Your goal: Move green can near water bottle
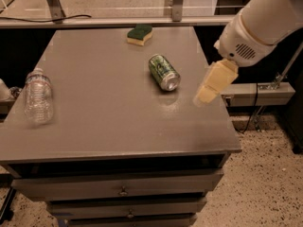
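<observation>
The green can lies on its side right of the middle of the grey cabinet top, its silver end facing front right. The water bottle lies on its side near the left edge, white cap pointing away. My gripper hangs from the white arm over the right side of the top, to the right of the can and apart from it. It holds nothing that I can see.
A green-and-yellow sponge sits at the back of the top. Drawers front the cabinet below. A rail and metal posts run behind it. Speckled floor lies to the right.
</observation>
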You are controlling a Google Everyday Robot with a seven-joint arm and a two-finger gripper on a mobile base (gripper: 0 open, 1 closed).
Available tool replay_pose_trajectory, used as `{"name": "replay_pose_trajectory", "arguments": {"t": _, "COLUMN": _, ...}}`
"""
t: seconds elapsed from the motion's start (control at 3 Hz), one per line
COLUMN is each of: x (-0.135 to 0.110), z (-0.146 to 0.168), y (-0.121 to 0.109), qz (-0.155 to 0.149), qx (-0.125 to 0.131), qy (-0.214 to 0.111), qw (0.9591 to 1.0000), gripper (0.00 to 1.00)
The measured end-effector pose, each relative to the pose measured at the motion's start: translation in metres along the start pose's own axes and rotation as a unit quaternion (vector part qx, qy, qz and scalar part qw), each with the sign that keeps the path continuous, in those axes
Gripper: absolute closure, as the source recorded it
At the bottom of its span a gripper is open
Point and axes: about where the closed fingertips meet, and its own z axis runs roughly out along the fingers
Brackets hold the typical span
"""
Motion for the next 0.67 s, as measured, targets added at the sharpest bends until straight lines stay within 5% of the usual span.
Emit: {"name": "replay_pose_trajectory", "arguments": {"t": 0.67, "x": -0.056, "z": 0.055, "y": -0.001, "qz": 0.062, "qx": 0.042, "qy": -0.043, "qw": 0.9963, "gripper": 0.0}}
